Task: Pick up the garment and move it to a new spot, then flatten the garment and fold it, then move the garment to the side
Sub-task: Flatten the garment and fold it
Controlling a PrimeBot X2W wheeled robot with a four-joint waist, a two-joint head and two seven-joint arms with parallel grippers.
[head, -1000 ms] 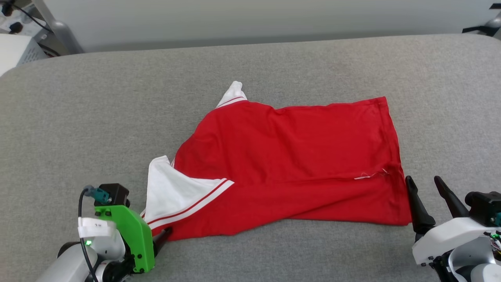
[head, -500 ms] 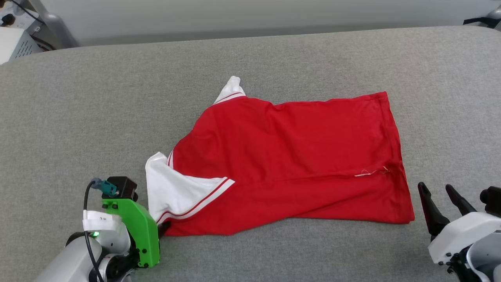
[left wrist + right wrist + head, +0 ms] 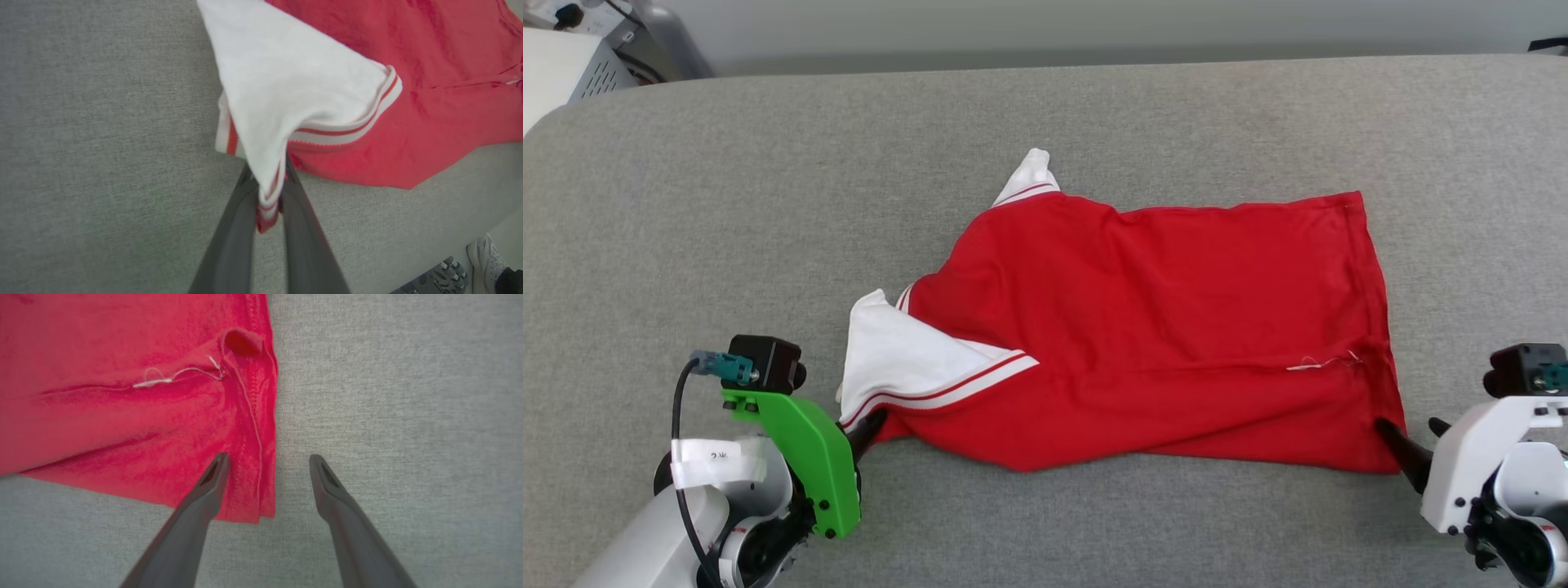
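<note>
The garment (image 3: 1160, 327), a red shirt with white red-striped sleeves, lies spread across the grey cushioned surface (image 3: 1045, 114), its lettering hidden. My left gripper (image 3: 870, 425) is at its near left corner, shut on the striped sleeve trim. In the left wrist view the pinched fabric (image 3: 269, 200) bunches between the two dark fingers and the white sleeve (image 3: 294, 77) lifts toward them. My right gripper (image 3: 1413, 445) stands open at the near right hem corner. In the right wrist view one finger (image 3: 212, 486) lies over the red hem (image 3: 253, 428) and the other over bare grey surface.
A white machine (image 3: 568, 73) with cables stands beyond the surface's far left corner. The surface's front edge, some floor and a shoe (image 3: 486, 257) show at the lower right of the left wrist view. Grey surface stretches behind and on both sides of the garment.
My left gripper has shut on the sleeve trim and drawn that corner up a little. My right gripper has moved in over the hem corner. The head camera has shifted.
</note>
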